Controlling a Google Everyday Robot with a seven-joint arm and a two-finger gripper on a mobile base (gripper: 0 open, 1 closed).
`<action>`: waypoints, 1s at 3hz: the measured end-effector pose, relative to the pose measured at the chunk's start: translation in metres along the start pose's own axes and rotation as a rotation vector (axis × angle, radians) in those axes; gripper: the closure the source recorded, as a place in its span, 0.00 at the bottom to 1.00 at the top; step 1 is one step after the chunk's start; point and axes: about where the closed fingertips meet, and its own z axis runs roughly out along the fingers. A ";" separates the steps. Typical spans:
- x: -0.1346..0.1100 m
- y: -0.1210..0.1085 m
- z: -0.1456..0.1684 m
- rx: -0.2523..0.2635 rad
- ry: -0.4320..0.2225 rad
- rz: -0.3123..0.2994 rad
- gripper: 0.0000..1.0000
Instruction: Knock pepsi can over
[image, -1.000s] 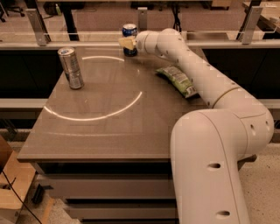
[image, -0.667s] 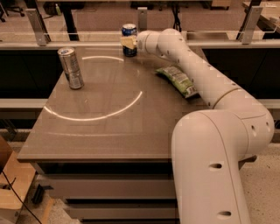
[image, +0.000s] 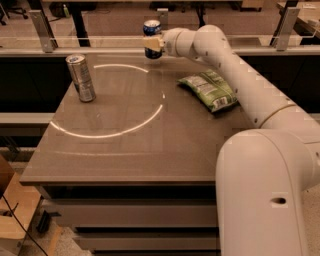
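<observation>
Held upright just above the far edge of the table, the short dark-blue pepsi can with the silver top (image: 151, 29) has not been knocked over. The pale, yellowish-tipped gripper (image: 153, 44) is right against the can's middle and covers part of its blue wall. The gripper is clamped on the can and is lifting it. The can's silver rim shows above the gripper and its dark base below it.

The white, tube-shaped robot arm (image: 240, 80) reaches the can from the right, running from its bulky base in the near right corner across the table's right side. Under the arm's forearm, a crinkled green snack bag (image: 210, 90) lies flat on the grey-brown rectangular table (image: 125, 155). Well apart to the left, a taller, slimmer silver can (image: 81, 77) stands upright near the left edge. A thin bright arc of reflected light (image: 105, 135) curves across the tabletop between the two cans.

Compared with a second ago, the gripper and the arm's wrist sit slightly higher and further right, and the pepsi can's top shows a little higher with them. The silver can and the green bag lie where they were.
</observation>
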 end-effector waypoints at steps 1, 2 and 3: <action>-0.011 0.005 -0.037 -0.069 0.046 -0.099 1.00; -0.004 0.019 -0.077 -0.159 0.162 -0.205 1.00; 0.009 0.035 -0.108 -0.251 0.304 -0.352 0.83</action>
